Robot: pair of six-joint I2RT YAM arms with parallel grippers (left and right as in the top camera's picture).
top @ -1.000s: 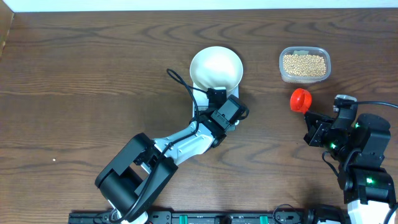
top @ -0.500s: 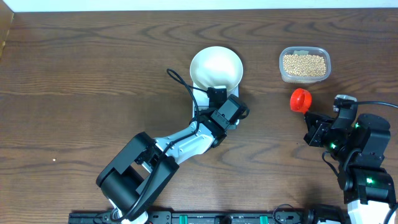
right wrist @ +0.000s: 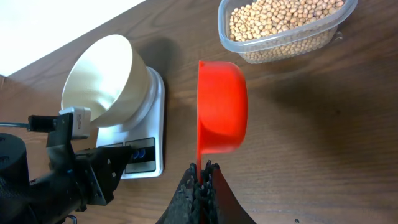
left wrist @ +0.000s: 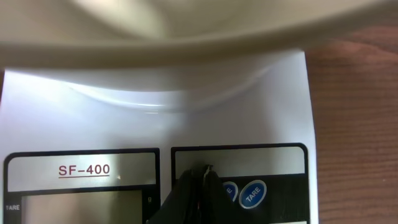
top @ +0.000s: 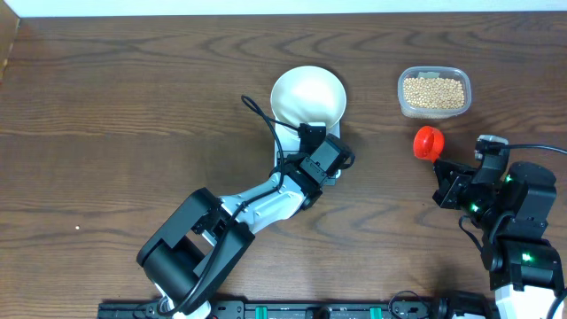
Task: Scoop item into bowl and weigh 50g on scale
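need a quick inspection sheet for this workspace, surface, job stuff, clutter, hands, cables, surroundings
surface: dark wood-grain table, one small white speck at its left
job's things: empty white bowl sits on the scale; beans lie in a clear tub; red scoop is beside the tub, in the right hand
clutter: nothing seen
grippers: left hand shut, tips at the scale's buttons; right hand shut on the red scoop's handle
cables: black cable loops beside the bowl; second cable runs off the right edge
surroundings: white strip beyond the table's far edge; black rail at the near edge
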